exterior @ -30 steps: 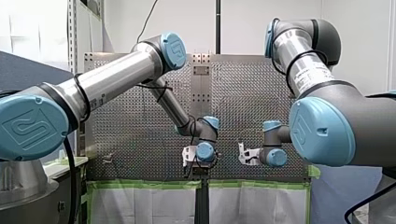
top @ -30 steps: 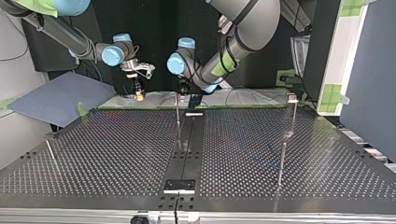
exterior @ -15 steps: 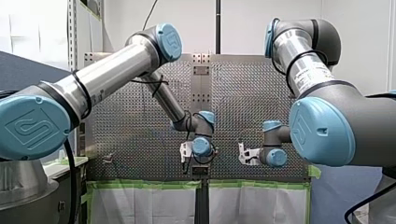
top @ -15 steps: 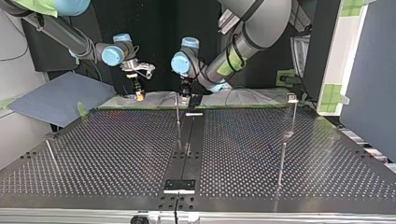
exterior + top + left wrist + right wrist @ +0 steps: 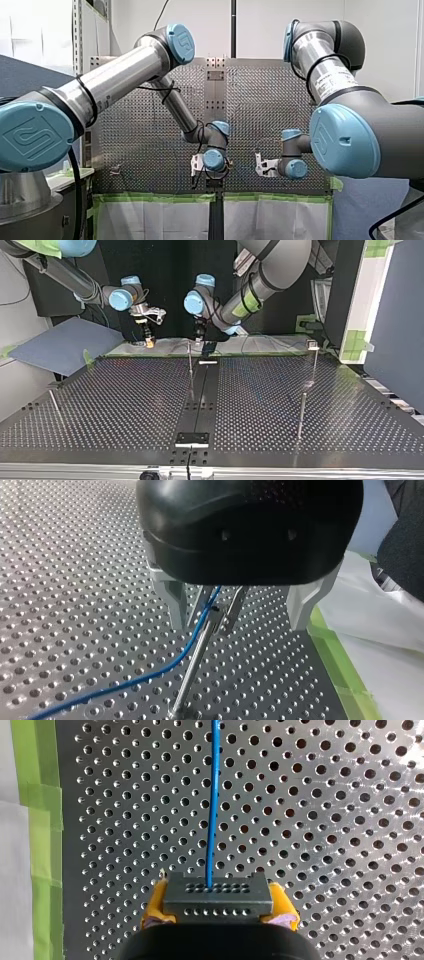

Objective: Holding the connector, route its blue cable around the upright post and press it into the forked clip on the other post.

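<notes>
Here's the left gripper, hanging right over the forked clip, its metal fingers spread wide, one on either side of the clip and touching nothing. The clip crowns a thin post rising off the perforated panel. The blue cable climbs up to the clip's prongs, though whether it's fully seated there I can't tell. Well off to one side of the clip, the right gripper has its yellow pads clamped on the connector, and the cable runs straight out of it across the panel, with green tape along the panel's edge.
</notes>
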You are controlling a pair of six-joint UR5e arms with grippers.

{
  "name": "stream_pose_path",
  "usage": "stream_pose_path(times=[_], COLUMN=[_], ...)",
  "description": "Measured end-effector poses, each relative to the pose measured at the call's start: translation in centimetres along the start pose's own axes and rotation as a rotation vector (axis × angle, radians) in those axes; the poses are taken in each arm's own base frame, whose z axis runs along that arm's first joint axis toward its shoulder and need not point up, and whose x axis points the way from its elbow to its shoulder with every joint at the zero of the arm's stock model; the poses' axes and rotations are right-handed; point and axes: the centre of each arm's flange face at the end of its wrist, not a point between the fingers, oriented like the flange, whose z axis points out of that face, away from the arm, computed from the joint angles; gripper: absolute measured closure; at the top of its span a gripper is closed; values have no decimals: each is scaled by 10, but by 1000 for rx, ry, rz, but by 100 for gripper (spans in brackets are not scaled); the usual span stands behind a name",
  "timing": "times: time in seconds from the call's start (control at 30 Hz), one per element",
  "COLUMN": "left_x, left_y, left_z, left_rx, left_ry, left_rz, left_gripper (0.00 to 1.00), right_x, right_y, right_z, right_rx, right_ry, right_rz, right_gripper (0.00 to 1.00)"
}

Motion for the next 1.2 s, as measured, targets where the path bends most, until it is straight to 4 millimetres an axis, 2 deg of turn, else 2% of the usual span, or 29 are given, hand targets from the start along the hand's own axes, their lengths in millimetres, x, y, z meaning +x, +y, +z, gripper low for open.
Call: stream_pose_path(times=[0.5,1.2], left_x=[2,3], left_y=[-15,-20], left_z=[-9,-14], left_rx=[24,21], left_ry=[-8,-10], left_rz=[15,18], left_gripper=[0,0], right_x=[0,1], right_y=[0,0], right_z=[0,1], right_rx=[0,2], right_ry=[2,4], right_rz=[1,4], right_gripper=[100,100])
